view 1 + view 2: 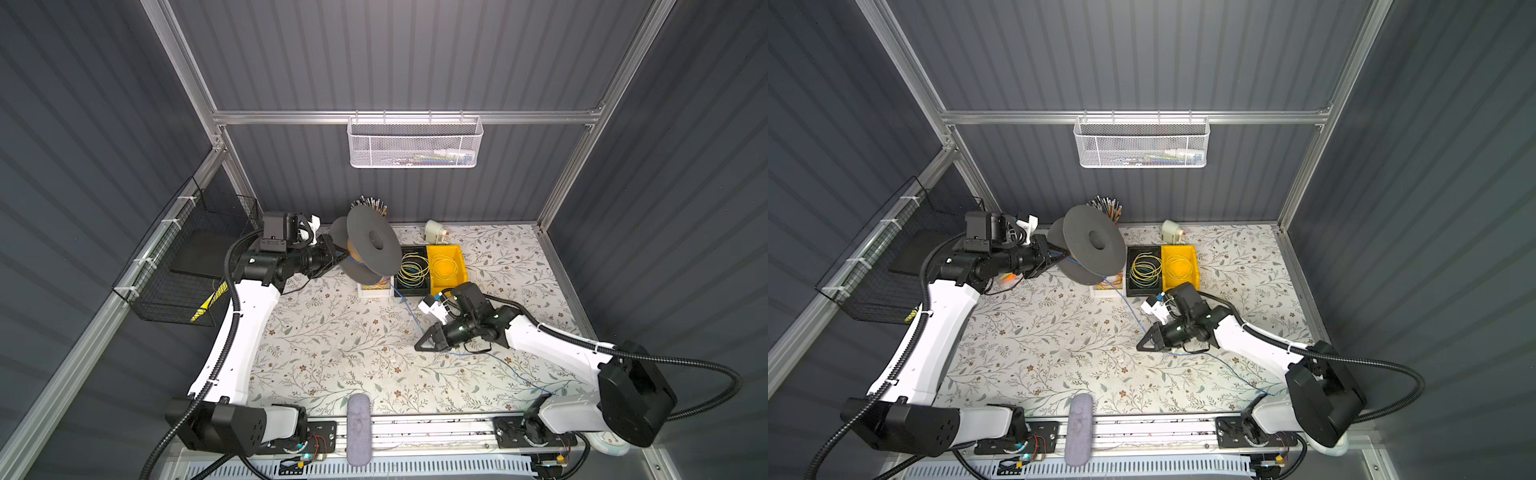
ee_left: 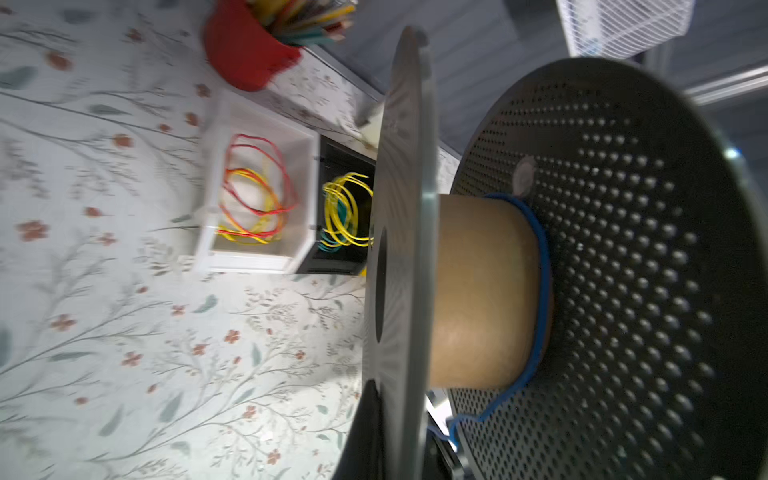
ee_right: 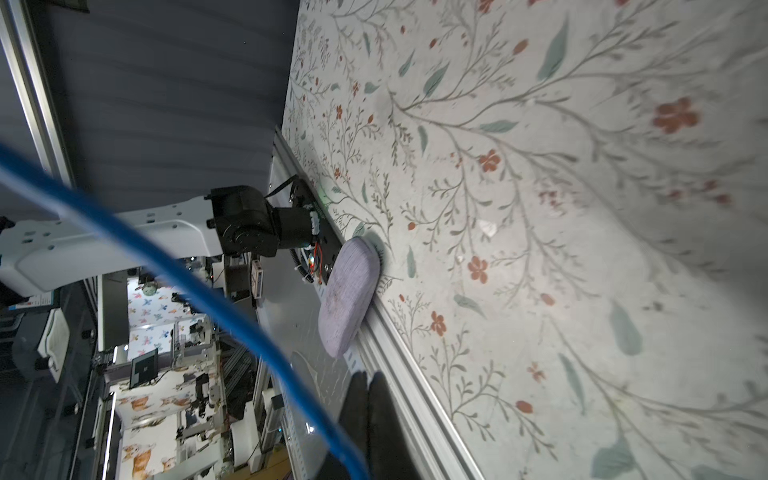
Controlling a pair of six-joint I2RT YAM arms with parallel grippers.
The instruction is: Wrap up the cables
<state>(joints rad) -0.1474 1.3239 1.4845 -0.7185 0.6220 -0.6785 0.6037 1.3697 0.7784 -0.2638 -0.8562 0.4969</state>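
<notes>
The left gripper (image 1: 341, 257) is clamped on a flange rim of the spool (image 1: 370, 241) and holds it tilted, off the table (image 1: 332, 353), at 11 o'clock. In the left wrist view a single strand of the wire (image 2: 546, 282) lies round the tan core, hard against the perforated flange.

In both top views the wire leaves the spool's underside and runs toward 5 o'clock. It passes the white bin (image 2: 216, 166) and the black bin (image 1: 411, 248) on its way to the right gripper (image 1: 417, 347), which is near the table's centre. That gripper's fingers (image 3: 376, 399) are pressed together and point to 9 o'clock, low over the cloth. The wire crosses close by them, but I cannot tell whether it is pinched.

Past the gripper the wire lies slack on the table and trails to 4 o'clock, ending by the right arm's base. The yellow bin (image 1: 461, 270) touches the black bin at its 3 o'clock.
</notes>
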